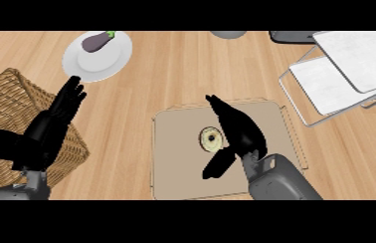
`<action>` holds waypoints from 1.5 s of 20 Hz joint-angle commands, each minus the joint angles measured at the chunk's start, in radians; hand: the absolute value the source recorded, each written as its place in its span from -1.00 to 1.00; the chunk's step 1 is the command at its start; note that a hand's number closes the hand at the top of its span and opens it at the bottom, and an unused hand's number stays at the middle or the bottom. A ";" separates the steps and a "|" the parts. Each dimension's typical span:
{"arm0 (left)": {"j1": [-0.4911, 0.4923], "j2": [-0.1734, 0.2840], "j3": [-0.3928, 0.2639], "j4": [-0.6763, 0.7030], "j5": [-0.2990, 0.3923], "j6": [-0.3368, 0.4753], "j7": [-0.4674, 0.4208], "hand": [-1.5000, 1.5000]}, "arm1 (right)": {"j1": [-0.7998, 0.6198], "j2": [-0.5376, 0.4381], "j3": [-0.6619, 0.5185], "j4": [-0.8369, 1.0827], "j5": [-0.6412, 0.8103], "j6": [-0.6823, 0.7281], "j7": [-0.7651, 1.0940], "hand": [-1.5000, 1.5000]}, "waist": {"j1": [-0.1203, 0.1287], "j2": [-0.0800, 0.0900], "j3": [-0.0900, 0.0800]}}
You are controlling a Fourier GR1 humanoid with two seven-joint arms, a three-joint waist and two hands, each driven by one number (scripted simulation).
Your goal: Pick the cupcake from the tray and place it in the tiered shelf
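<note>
Cupcake point(211, 139) sits on tray point(176, 157), not lifted. Right hand point(238, 132) just beside it, fingers straight, thumb spread, holding nothing. Left hand point(55, 120) rests open over wicker basket point(18, 90). Grasp, carry, placement in tiered shelf point(334, 72) all remain.

Both hands are matte black, with long, slim, tapering fingers; the right hand point(238, 132) joins a smooth, rounded grey forearm point(279, 180) behind its fingers; the left hand point(51, 125) meets a smaller grey cuff point(26, 189) likewise.
</note>
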 commanded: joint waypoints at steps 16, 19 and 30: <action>0.004 -0.072 0.047 0.038 -0.078 -0.062 -0.030 0.00 | -0.018 0.087 -0.069 0.101 0.165 0.218 0.128 -1.00 | -0.003 0.000 0.000; -0.046 -0.050 0.110 0.062 -0.036 -0.089 -0.003 0.00 | 0.020 0.072 -0.085 0.161 0.175 0.206 0.046 -1.00 | -0.003 0.000 0.000; -0.070 -0.068 0.144 0.056 -0.065 -0.141 0.019 0.00 | 0.051 0.110 -0.134 0.167 0.222 0.273 0.004 -1.00 | -0.004 0.000 0.000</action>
